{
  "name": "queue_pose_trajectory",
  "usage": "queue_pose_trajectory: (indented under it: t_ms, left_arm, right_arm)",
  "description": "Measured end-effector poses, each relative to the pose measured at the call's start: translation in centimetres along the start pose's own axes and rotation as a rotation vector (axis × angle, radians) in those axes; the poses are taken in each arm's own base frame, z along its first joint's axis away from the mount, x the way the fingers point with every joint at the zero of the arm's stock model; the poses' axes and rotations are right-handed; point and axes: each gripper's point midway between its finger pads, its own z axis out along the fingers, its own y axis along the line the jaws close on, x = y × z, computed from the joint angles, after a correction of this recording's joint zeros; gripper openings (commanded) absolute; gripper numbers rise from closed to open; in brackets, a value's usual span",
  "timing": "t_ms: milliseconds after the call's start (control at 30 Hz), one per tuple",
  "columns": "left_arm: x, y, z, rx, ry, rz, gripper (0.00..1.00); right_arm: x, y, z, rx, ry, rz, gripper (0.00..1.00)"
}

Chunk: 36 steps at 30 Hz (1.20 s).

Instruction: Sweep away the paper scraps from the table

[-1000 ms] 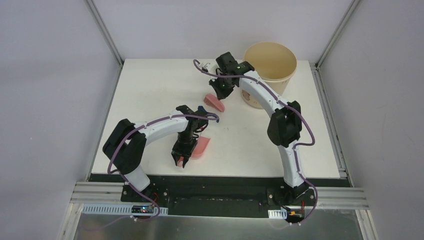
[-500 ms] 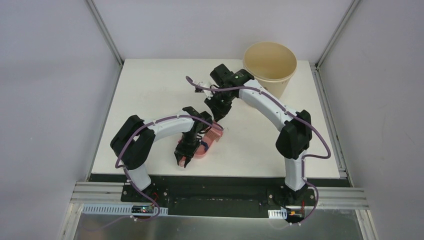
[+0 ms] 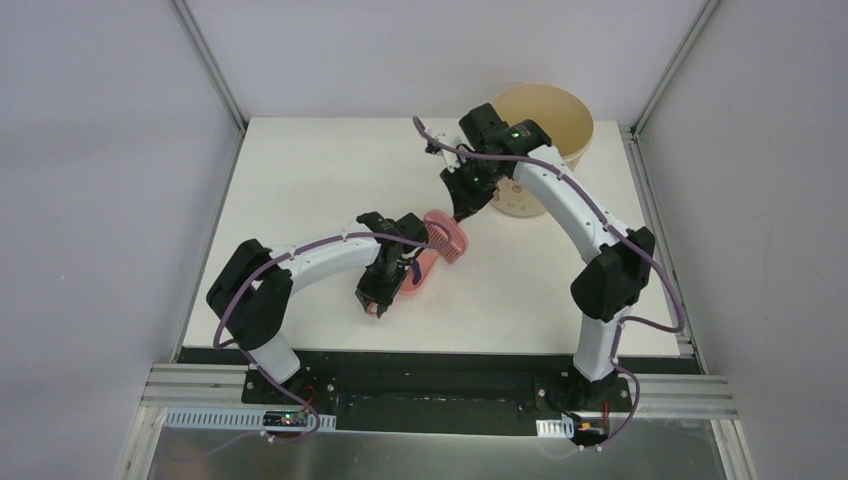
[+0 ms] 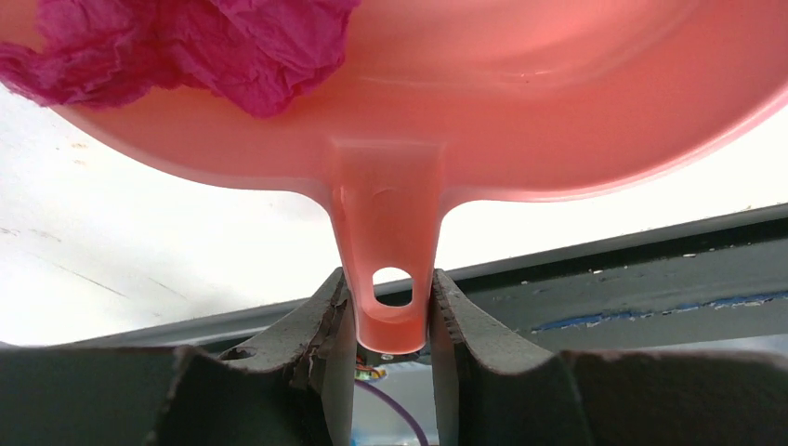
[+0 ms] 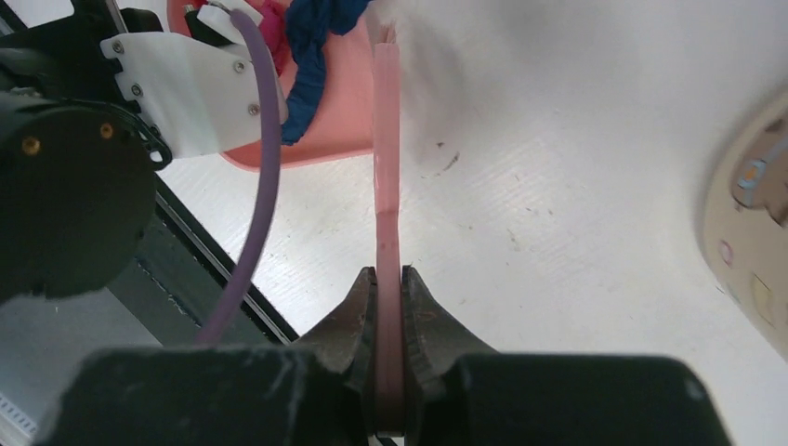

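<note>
The table (image 3: 300, 190), a flat white top marked with faint scuffs, fills the middle of the top view. At its upper right a round beige tub (image 3: 560, 125) is seen, open at the top and smooth-walled.

Just left of centre a pink dustpan (image 4: 520, 121) of glossy, stiff plastic is held. Its thin tab handle, pierced by a hanging hole, is pinched between the serrated dark pads of the left gripper (image 4: 388, 307). Raised above the pan's far edge, a pink brush (image 3: 448, 236) is held by the right gripper (image 5: 388, 297), whose jaws are pressed flat against the narrow strap-like handle.

The paper scraps (image 4: 214, 46) are smallest. A crumpled magenta wad lies inside the pan at the upper left of the left wrist view, and a twisted blue one (image 5: 314, 51) shows at the top of the right wrist view, over the pan. Whether others remain on the table cannot be told.

The scraps are judged very light, soft and springy — easily slid across so slick a pan (or tipped out by a slight tilt). They are best not pinched singly; the pan's handle is the place to hold, with the pan kept level.
</note>
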Motion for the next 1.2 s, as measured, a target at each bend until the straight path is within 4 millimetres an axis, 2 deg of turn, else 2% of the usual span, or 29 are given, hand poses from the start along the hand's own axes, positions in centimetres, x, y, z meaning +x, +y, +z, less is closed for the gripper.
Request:
queue_pose_trajectory:
  t_ms: [200,333,433,600,767,867,1033,1200]
  left_arm:
    - [-0.8,-0.1,0.0,0.000,-0.039,0.005,0.00]
    - [-1.0,-0.3,-0.1,-0.005,-0.052,0.024,0.00]
    - [-1.5,-0.6,-0.6,0.000,-0.070,0.034,0.00]
    - [-3.4,-1.4,-2.9,0.024,-0.133,0.037,0.00]
    - [-6.1,-2.7,-6.9,0.060,-0.225,0.048,0.00]
    - [-8.0,-4.0,-9.7,0.086,-0.289,0.065,0.00]
    - [-11.4,-6.2,-13.9,0.120,-0.371,0.096,0.00]
    - [-15.1,-9.3,-17.2,0.171,-0.463,0.137,0.00]
  right_arm:
    - [0.3,-1.9,-6.7,0.099,-0.136,0.042,0.00]
    - [2.4,-2.2,-11.6,0.162,-0.231,0.078,0.00]
    - [4.6,-1.6,-13.8,0.193,-0.278,0.097,0.00]
    - [9.1,-0.8,-13.7,0.213,-0.255,0.155,0.00]
    - [14.4,-4.1,-13.5,0.311,-0.199,0.331,0.00]
    - [17.1,-5.2,-13.1,0.338,-0.169,0.425,0.00]
    - [20.3,-6.7,-12.4,0.382,-0.140,0.544,0.00]
    - [22.1,-8.4,-11.5,0.431,-0.119,0.617,0.00]
